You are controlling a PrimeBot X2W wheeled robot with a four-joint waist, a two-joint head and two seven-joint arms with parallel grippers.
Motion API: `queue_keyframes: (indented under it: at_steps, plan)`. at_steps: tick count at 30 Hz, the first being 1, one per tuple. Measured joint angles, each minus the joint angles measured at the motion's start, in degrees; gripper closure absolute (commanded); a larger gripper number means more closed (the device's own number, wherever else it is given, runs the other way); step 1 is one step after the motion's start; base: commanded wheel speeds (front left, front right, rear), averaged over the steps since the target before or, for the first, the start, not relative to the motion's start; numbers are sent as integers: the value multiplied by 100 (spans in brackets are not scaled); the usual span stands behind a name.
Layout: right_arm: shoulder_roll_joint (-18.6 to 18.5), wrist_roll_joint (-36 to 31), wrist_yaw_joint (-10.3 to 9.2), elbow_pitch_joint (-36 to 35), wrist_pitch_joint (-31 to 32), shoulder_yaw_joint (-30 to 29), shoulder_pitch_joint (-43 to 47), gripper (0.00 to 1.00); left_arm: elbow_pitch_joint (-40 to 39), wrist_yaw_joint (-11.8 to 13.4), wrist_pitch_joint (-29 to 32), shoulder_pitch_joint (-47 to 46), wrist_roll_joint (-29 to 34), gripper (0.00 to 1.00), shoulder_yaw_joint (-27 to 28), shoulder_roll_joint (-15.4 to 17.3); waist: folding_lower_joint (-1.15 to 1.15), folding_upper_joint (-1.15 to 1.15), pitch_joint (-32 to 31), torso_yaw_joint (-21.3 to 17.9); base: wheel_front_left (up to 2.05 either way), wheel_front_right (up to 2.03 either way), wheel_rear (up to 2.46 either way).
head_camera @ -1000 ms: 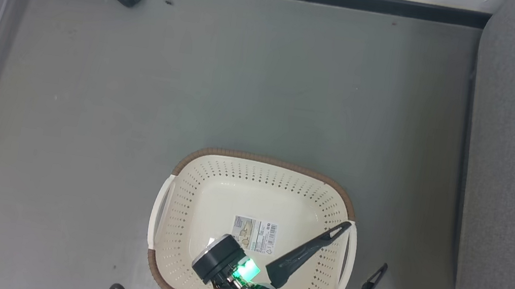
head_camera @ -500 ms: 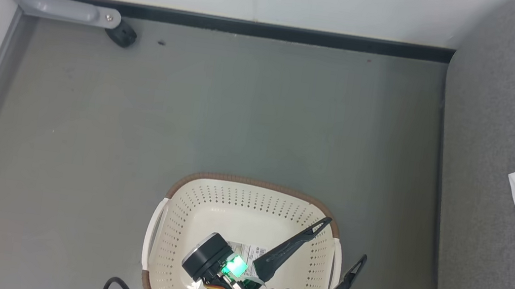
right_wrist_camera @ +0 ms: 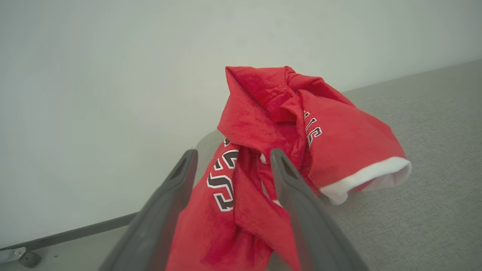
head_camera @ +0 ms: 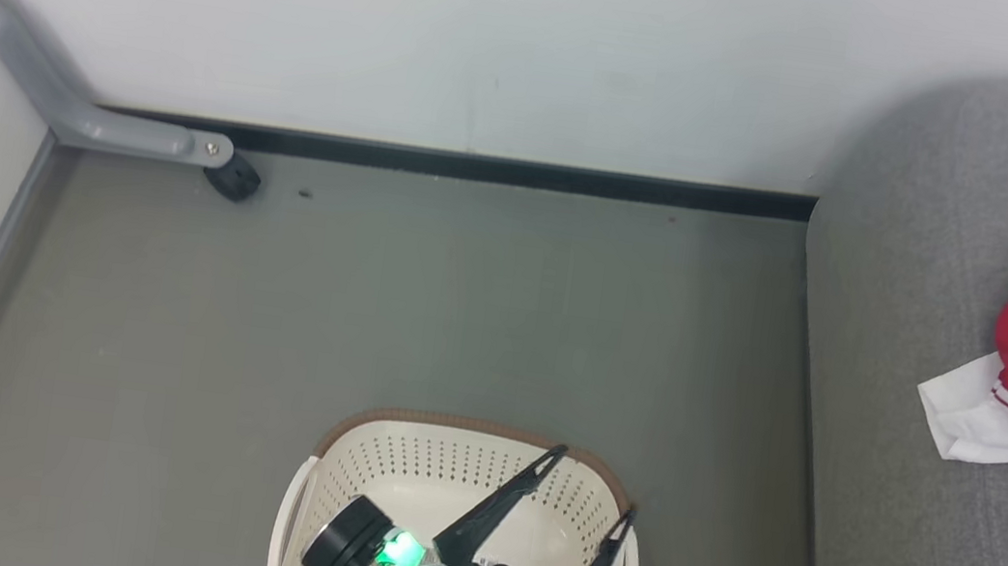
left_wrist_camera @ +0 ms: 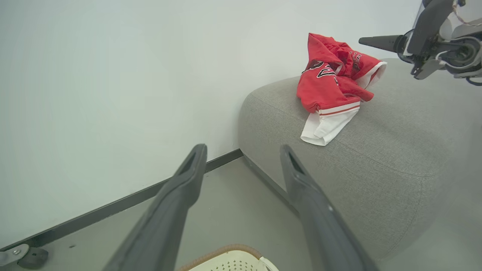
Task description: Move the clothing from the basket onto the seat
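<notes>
**Red heap on the seat, basket half out of frame**

We find the clothing (left_wrist_camera: 331,86) crumpled in a red heap on the seat (left_wrist_camera: 376,162), close to the end nearest the wall (head_camera: 496,48). One white sleeve trails toward the seat's floor-side edge. In the head view the right frame edge cuts the heap off. The numerals are folded over and only partly readable. We cannot tell whether the heap is one garment or several.

The basket (head_camera: 446,424) stands on the grey floor (head_camera: 365,304), well apart from the seat. Its near half runs off the bottom of the head view. The left gripper (head_camera: 593,482) and its wrist block much of the inside. Its fingers are spread wide over the far rim, with only air between them.

The right gripper (right_wrist_camera: 233,153) also has its fingers spread, and the clothing lies beyond them. In the left wrist view it hangs above the seat near the heap, apparently not touching. Only one fingertip is clear there, the rest hidden by its wrist.
</notes>
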Motion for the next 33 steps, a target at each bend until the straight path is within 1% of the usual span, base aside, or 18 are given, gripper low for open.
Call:
queue_keyframes:
  at_steps: [4,5,8,19,26,29,33]
  plan:
    - [299,-205,-4,-439,0,-27,414,0,63,0,-1,258,-1,0,268,-1,0,0,-265,-33,0,0,0]
    - [299,-205,-4,-439,0,-27,414,0,63,0,-1,258,-1,0,268,-1,0,0,-265,-33,0,0,0]
    - [472,-396,-64,-818,1,-35,753,0,87,0,0,473,-1,0,482,-2,0,0,-472,-54,0,0,0]
    - [904,-926,-480,-2227,1,-154,1889,0,67,0,31,1281,52,0,1434,0,0,0,-1149,-109,0,0,0]
    - [1196,-1222,-716,-2813,1,-164,2503,0,10,0,57,1639,71,0,1939,-2,0,0,-1486,-108,0,0,0]
    - [1329,-1260,-868,-3047,1,-187,2828,0,-27,0,66,1851,71,0,2176,0,0,0,-1647,-97,0,0,0]
    - [1426,-1446,-967,-3301,1,-180,3168,0,-123,0,67,2046,71,0,2358,3,0,0,-1754,-84,0,0,0]
